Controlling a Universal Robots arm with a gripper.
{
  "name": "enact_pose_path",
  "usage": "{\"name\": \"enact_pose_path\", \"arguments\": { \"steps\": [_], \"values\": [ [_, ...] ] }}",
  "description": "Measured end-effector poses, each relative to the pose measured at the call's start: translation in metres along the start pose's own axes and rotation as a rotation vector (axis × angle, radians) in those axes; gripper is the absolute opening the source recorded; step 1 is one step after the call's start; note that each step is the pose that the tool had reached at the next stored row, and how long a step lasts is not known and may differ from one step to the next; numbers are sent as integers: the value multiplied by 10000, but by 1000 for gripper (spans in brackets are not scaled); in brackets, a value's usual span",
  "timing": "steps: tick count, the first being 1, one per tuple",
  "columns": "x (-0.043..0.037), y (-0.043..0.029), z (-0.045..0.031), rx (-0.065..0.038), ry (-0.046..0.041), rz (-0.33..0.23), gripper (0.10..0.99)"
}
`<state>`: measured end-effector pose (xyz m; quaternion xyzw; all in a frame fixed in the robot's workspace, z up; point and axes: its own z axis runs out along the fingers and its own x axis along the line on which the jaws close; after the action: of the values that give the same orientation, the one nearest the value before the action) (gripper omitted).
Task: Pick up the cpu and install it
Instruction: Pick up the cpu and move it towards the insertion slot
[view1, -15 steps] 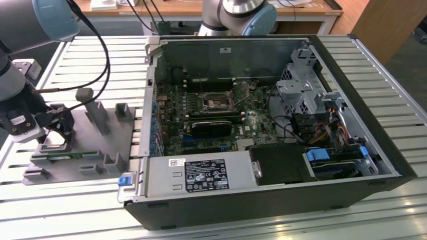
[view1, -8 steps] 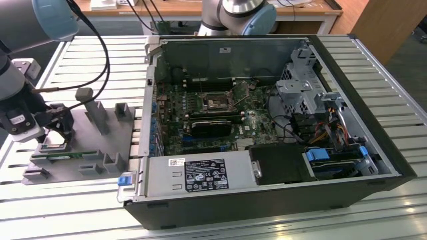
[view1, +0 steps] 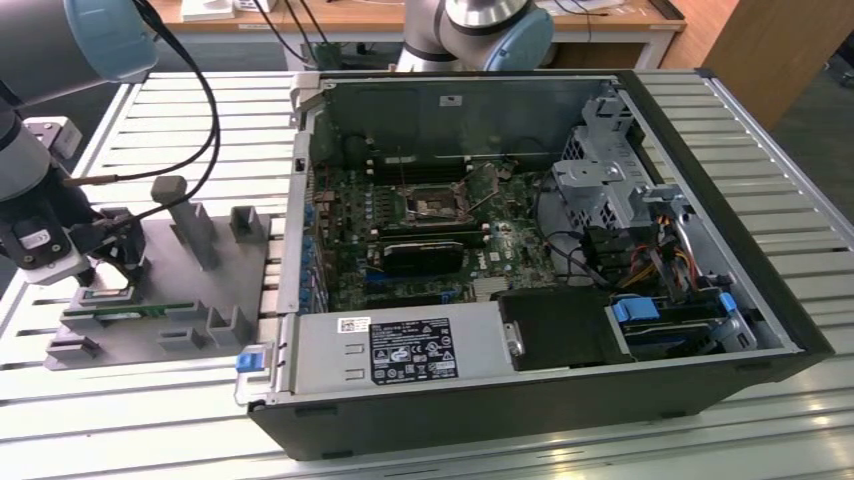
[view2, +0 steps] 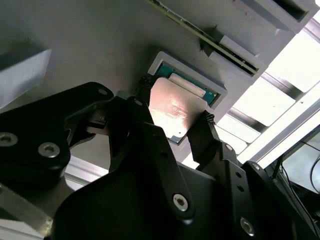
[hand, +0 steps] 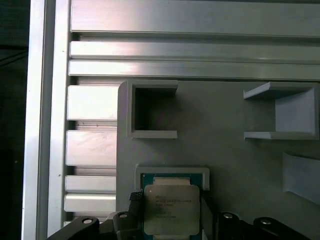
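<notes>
Here, at the exterior view's left, you find the gripper (view1: 112, 262) lowered onto a grey fixture plate (view1: 180, 290) that lies on the slatted metal worktop (view1: 200, 130). In both wrist views the cpu (view2: 172, 107) (hand: 171, 210), a flat square chip with a shiny metal top, sits at a shallow square pocket (hand: 172, 172) in that plate. The black fingers (view2: 145, 120) stand open at two opposite edges of it, not yet pinching the chip between them. You cannot tell whether the chip rests fully in the pocket or is raised a little. A narrow green memory stick (view1: 120, 310) lies just beside it on the plate. Well apart, toward the exterior view's right, an open computer case (view1: 747, 300) lies on its side, its motherboard socket (view1: 437, 207) exposed.
</notes>
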<state>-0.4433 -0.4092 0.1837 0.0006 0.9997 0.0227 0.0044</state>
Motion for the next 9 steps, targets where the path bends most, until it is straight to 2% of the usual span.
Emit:
{"name": "enact_pose_path", "arguments": {
  "steps": [4, 9],
  "values": [
    [0, 0, -1, 0, 1, 0, 541],
    [0, 2, -45, 0, 1, 0, 541]
  ]
}}
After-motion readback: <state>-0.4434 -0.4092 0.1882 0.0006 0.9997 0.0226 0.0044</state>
